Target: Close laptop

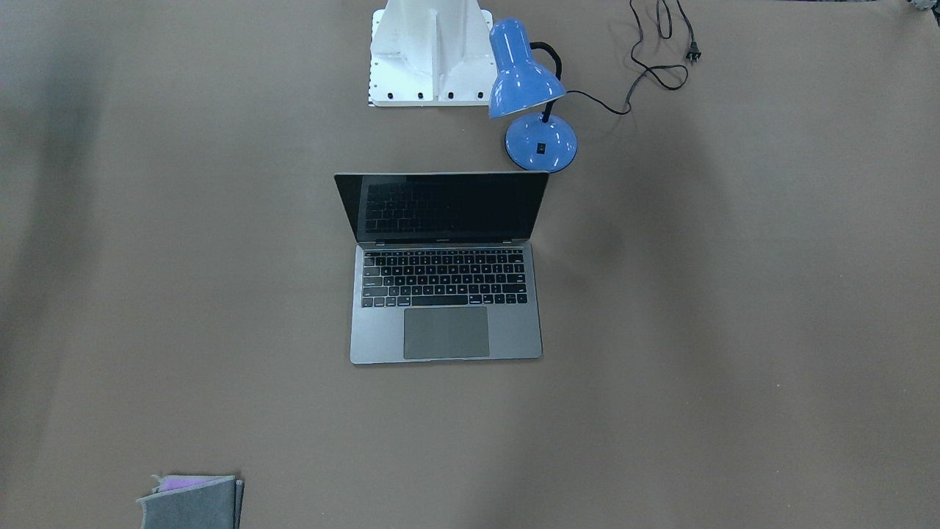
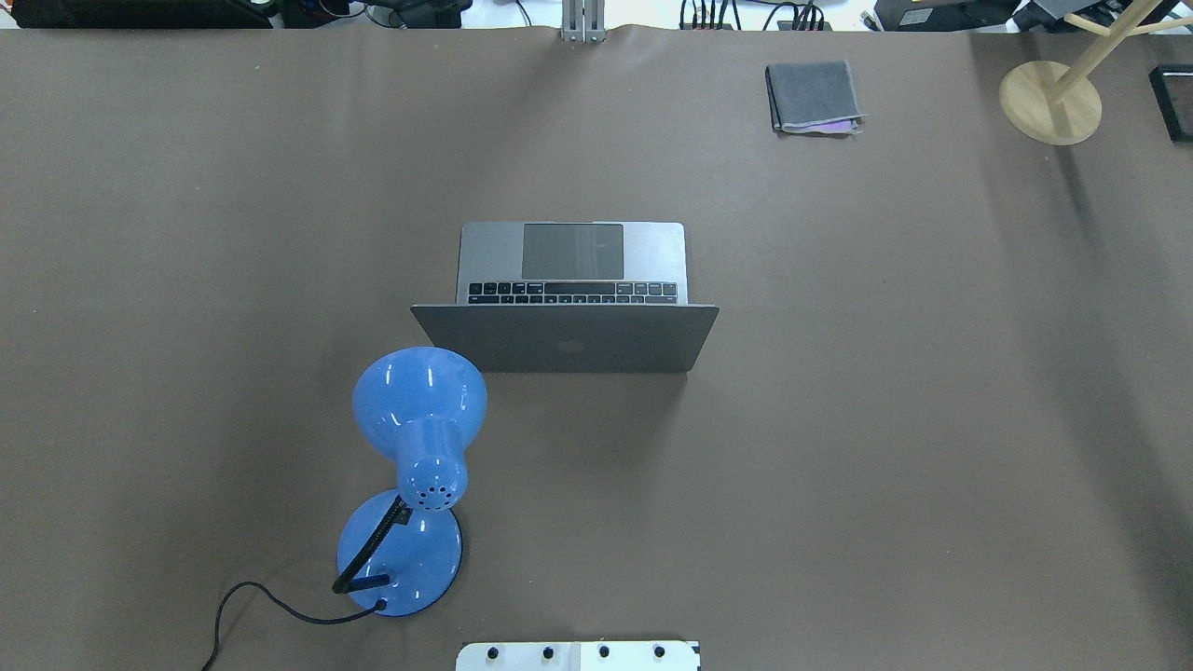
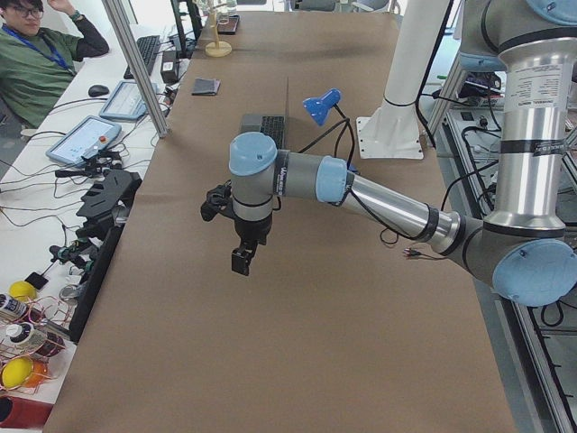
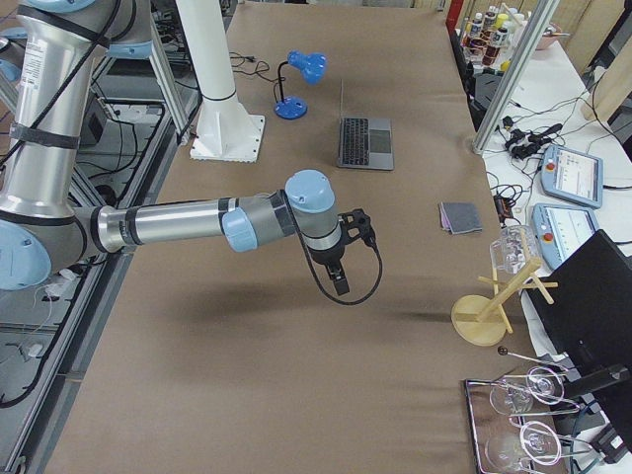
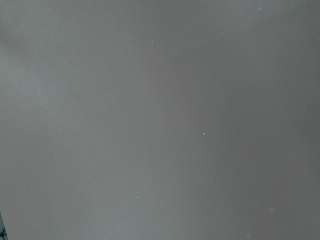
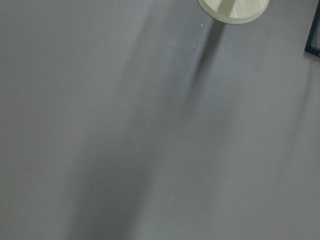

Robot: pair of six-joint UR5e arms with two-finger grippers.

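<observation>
Left gripper (image 3: 242, 260) and right gripper (image 4: 340, 286) each hang above the brown table (image 1: 734, 367), touching nothing. Whether either is released or clenched cannot be told. Between them, well apart from both, the MacBook laptop (image 1: 444, 268) stands open, a blue desk lamp (image 1: 523, 81) just beside its lid.

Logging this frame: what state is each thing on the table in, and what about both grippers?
laptop: open, lid raised, screen dark.
desk lamp: unlit, unplugged; its plug lies loose on the table.
grey cloth: folded.
left gripper: in the air, far from the laptop; open or shut unclear.
right gripper: in the air, far from the laptop; open or shut unclear.
</observation>
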